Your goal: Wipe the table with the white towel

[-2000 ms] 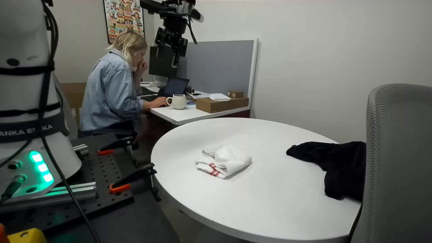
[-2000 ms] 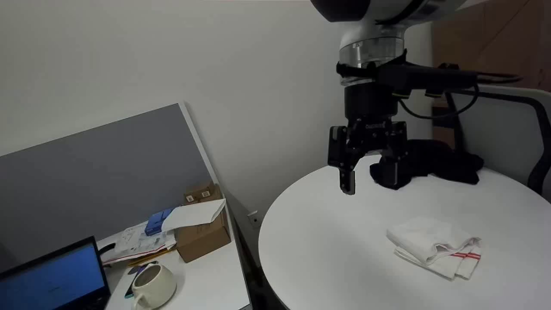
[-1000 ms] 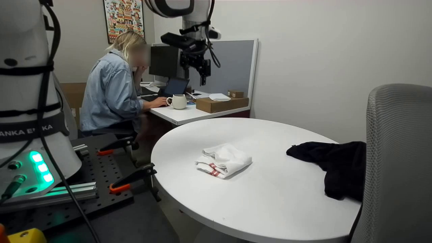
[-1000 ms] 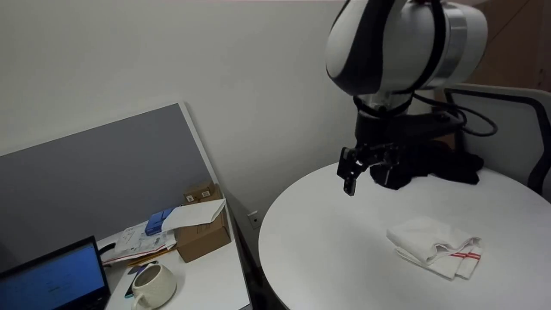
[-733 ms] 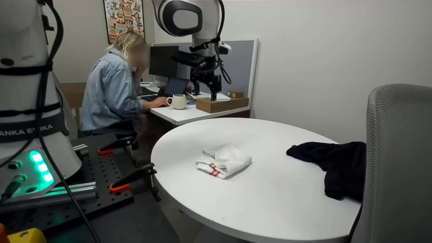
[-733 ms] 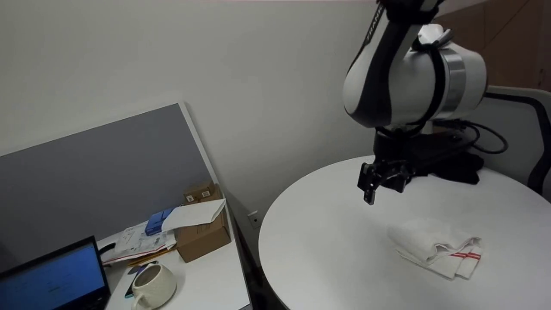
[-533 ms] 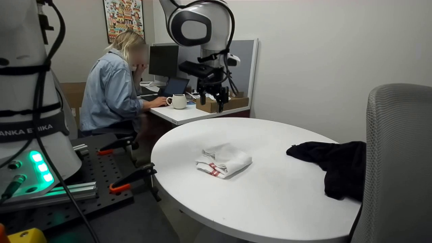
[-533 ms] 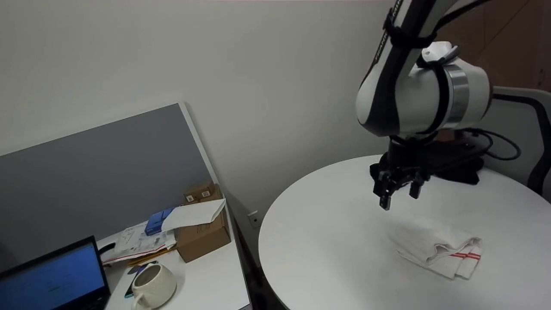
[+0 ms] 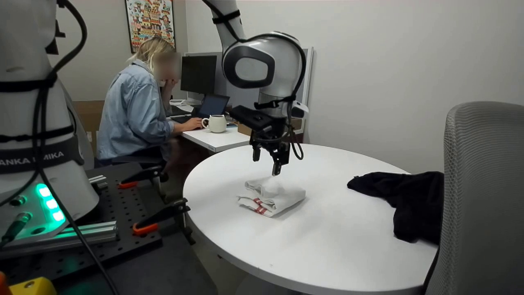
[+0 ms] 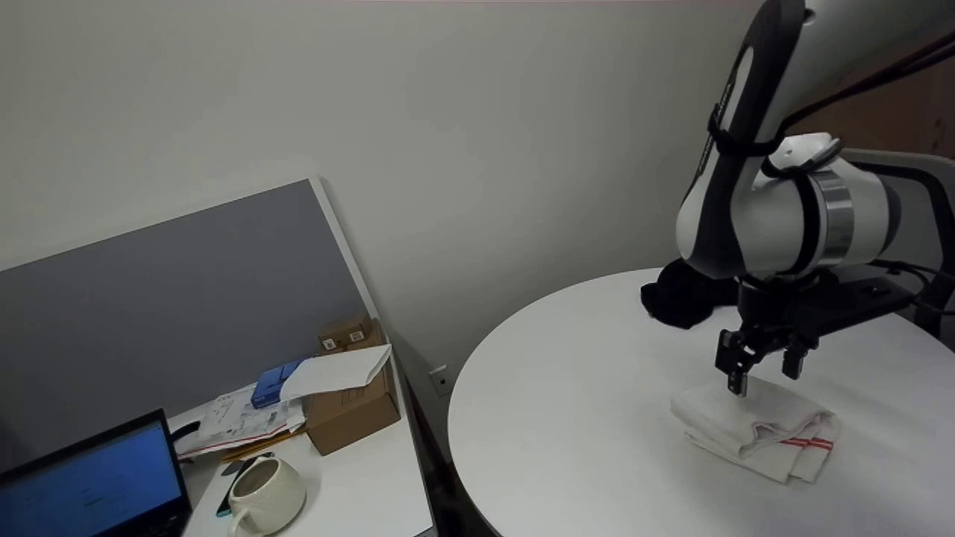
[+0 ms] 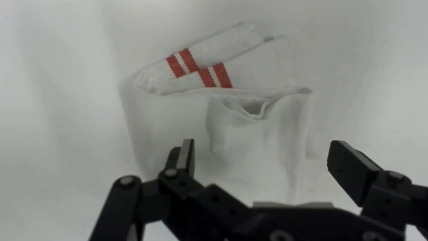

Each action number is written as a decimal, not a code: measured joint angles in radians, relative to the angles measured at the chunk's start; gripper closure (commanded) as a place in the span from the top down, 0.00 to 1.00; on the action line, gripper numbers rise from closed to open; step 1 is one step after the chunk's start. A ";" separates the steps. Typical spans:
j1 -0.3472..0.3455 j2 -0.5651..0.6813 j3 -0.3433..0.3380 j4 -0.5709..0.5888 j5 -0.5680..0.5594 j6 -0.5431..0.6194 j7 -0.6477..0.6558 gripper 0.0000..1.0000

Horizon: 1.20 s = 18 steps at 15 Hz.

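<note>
The white towel with red stripes lies folded on the round white table [image 9: 344, 258], in both exterior views [image 9: 282, 196] [image 10: 753, 425]. My gripper shows in both exterior views [image 9: 267, 164] [image 10: 765, 379], pointing down just above the towel's far part. In the wrist view my gripper [image 11: 262, 144] is open and empty, its fingers wide apart. The towel [image 11: 247, 144] lies below and between them there, its striped folds toward the top of the picture. The left finger overlaps the towel; the right finger is over bare table beside it. The towel's lower edge is hidden behind the gripper.
A dark cloth [image 9: 409, 200] lies at the table's side by a grey chair [image 9: 485, 196]. A person [image 9: 135, 110] sits at a white desk behind, with a mug [image 9: 217, 123], a laptop [image 10: 89, 477] and a cardboard box [image 10: 354, 410].
The arm has come down and across the table, from high up to just above the towel. The gripper stays open. The towel has not moved.
</note>
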 measured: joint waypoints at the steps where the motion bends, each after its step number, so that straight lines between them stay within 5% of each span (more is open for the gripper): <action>1: -0.008 0.025 0.000 0.004 -0.024 0.028 0.014 1.00; 10: 0.029 0.188 -0.007 0.055 -0.256 0.206 0.236 0.97; 11: 0.040 0.201 -0.007 0.066 -0.267 0.206 0.254 0.74; 14: 0.062 0.239 -0.007 0.102 -0.277 0.203 0.285 0.63; 18: 0.072 0.275 -0.007 0.131 -0.286 0.201 0.289 0.31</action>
